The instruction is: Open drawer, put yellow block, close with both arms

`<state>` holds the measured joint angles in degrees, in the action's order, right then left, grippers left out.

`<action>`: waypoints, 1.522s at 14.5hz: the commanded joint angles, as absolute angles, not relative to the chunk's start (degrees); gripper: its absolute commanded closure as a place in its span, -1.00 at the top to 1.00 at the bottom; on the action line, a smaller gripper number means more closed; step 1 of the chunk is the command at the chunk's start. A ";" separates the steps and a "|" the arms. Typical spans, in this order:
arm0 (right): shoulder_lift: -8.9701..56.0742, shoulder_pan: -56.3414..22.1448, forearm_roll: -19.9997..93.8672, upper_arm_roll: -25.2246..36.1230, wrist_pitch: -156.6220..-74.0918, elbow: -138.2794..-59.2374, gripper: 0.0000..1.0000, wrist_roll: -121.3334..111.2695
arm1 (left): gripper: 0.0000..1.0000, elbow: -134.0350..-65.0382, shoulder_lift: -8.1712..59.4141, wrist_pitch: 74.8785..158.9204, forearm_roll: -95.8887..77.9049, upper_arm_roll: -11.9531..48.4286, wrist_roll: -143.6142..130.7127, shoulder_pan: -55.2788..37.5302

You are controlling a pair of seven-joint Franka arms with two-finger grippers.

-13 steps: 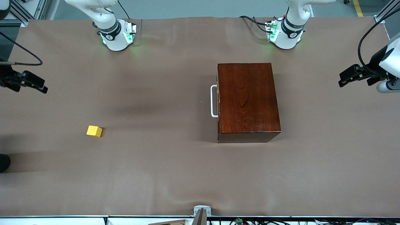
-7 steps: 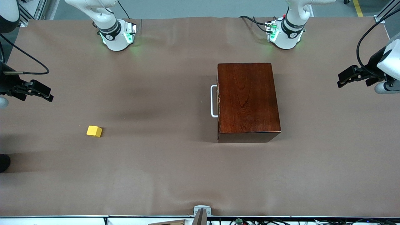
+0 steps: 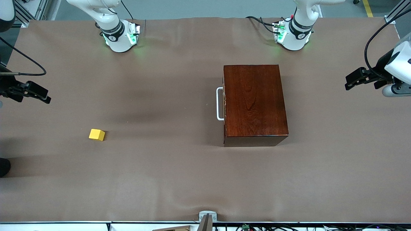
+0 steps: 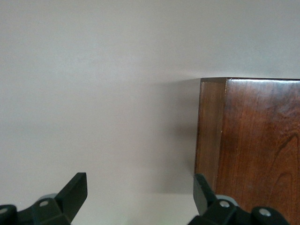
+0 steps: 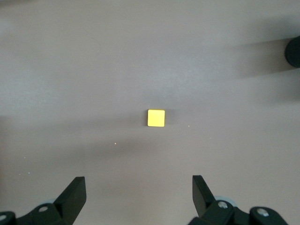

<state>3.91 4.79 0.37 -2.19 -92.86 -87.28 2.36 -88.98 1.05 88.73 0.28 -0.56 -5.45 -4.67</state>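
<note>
The dark mahogany box (image 3: 253, 102) stands mid-table, toward the left arm's end. The drawer is shut flush in it, and its white bar handle (image 3: 219, 104) faces the right arm's end. The yellow block (image 3: 96, 134) lies alone on the brown table cover toward the right arm's end, nearer the front camera than the handle. My right gripper (image 3: 46, 98) hangs open and empty over the table's right-arm end; its wrist view shows the block (image 5: 156, 118) ahead of its open jaws (image 5: 139, 192). My left gripper (image 3: 348, 84) is open and empty over the left-arm end, with a box corner (image 4: 253, 140) by one finger (image 4: 201, 187).
A black rounded object (image 3: 4, 166) sits at the table's edge at the right arm's end; it also shows in the right wrist view (image 5: 293, 51). A small metal bracket (image 3: 207, 216) sits at the front edge. Both green-lit bases stand along the back.
My right gripper shifted only slightly. My left gripper edged slightly toward the box. Block and box have not moved.
</note>
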 commanded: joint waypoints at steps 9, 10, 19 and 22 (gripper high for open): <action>3.52 6.33 0.18 -2.90 -90.88 -90.96 1.00 8.42 | 1.00 -82.88 6.49 88.95 -0.44 14.30 -20.35 -8.69; 3.69 6.24 0.18 -2.90 -91.31 -91.84 1.00 9.22 | 1.00 -82.10 7.29 89.12 -0.44 16.15 -24.91 -9.40; 4.66 6.42 0.26 -2.99 -114.84 -110.89 1.00 9.32 | 1.00 -72.33 23.97 97.28 0.44 17.49 -52.98 -31.97; 5.62 6.07 0.26 -2.99 -119.26 -113.47 1.00 9.32 | 1.00 -71.90 29.60 99.49 6.05 13.99 -54.58 -39.44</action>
